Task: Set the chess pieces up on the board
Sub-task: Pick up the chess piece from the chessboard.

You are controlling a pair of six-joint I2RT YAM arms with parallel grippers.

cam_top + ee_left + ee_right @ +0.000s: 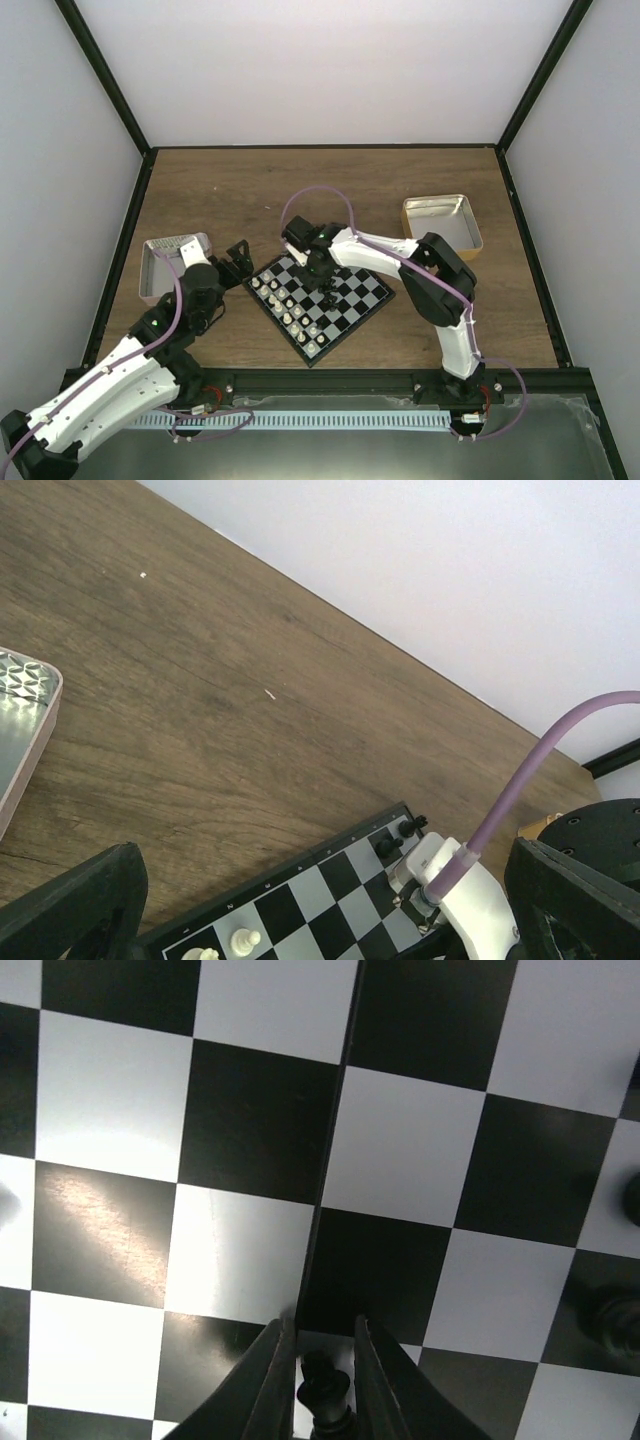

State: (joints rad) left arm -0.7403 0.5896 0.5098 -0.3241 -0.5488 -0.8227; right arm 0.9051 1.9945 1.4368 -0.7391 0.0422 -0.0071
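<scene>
Clearly, the right gripper (pixel 322 1328) is low over the board (pixel 250 1130), and a black piece (pixel 322 1395) stands between its two fingers (pixel 272 1380). The fingers are drawn in narrow around it, but I cannot tell whether they press it, because thin dark slits show on both sides. In the top view this is near the middle of the board, and the white pieces (pixel 285 300) stand in rows on its left side. The left gripper (pixel 235 262) hangs just beside the board's corner with its fingers spread wide, holding nothing.

The danger, I think, is a weak or off-centre grip. The piece is tiny, so it may tilt, slip out on lifting, or fall and knock over the other black pieces (pixel 615 1320) nearby. The fingertips are also close to the board surface and could catch on it and shift it.
</scene>
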